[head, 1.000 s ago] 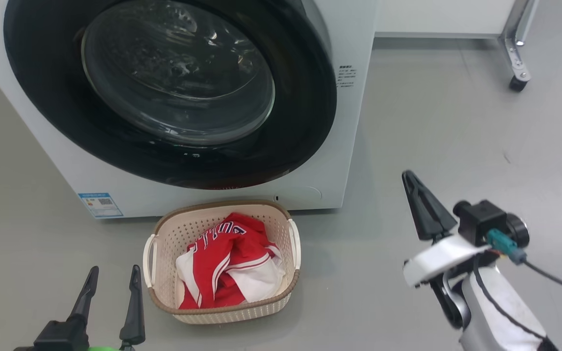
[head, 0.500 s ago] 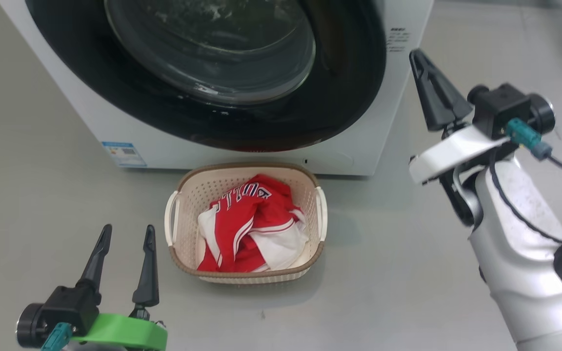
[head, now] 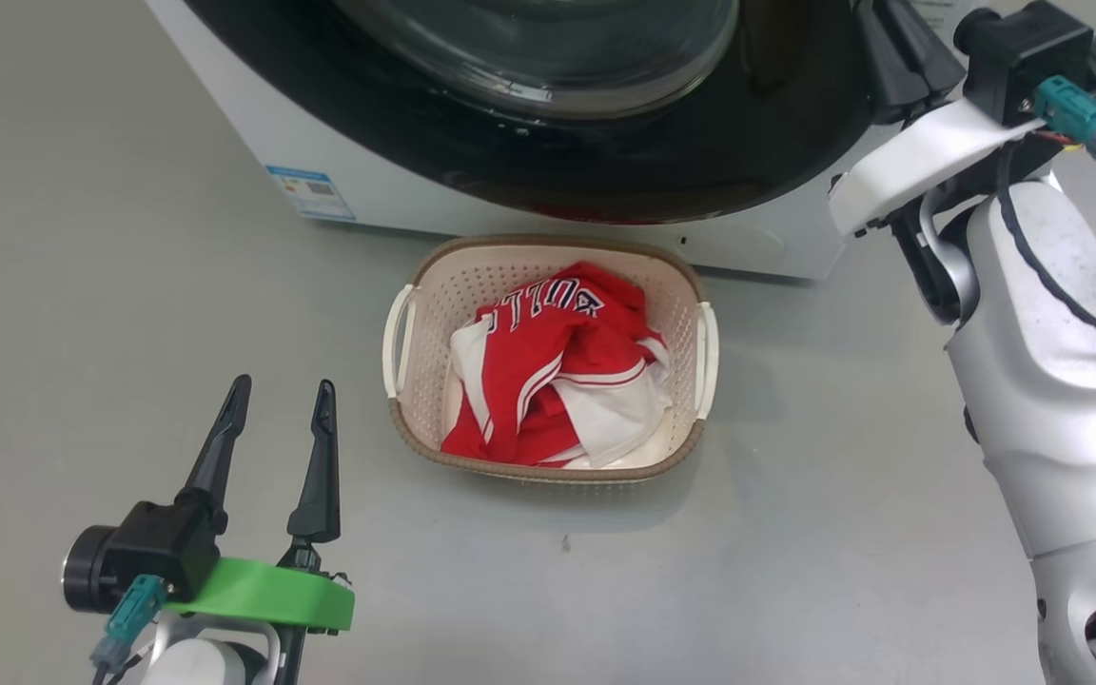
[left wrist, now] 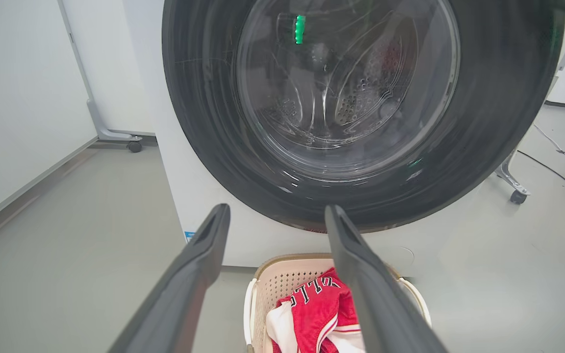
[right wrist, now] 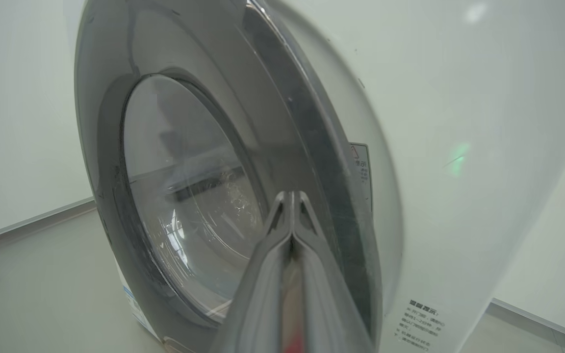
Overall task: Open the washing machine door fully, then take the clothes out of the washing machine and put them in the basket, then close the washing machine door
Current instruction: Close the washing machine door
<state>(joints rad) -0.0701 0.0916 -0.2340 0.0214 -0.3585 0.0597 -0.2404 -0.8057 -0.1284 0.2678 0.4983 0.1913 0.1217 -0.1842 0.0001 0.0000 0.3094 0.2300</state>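
Note:
The washing machine (head: 396, 195) is a white box, and the washing machine door (head: 624, 171) lies against its front with its black ring and glass bowl (left wrist: 346, 83). On the floor just before it stands the basket (head: 434, 314), holding the clothes (head: 557, 362), crumpled red and white jerseys. My left gripper (head: 282, 390) is open and empty, low at the basket's left. The left wrist view has the same gripper (left wrist: 277, 211) above the basket (left wrist: 272, 279) and clothes (left wrist: 321, 309). My right gripper (head: 895, 48) is shut; its tip (right wrist: 290, 196) sits before the door's right rim (right wrist: 321, 162).
Grey floor (head: 129, 285) surrounds the basket. A blue label sticker (head: 305, 190) marks the machine's lower left. A wheeled stand leg (left wrist: 510, 189) and a cable (left wrist: 557, 152) lie to the machine's right; a white panel on a caster (left wrist: 134, 145) stands to its left.
The head camera has shifted, so the whole picture slid. My shut right gripper has moved from over the floor right of the machine to the door's right rim. The left gripper stays open.

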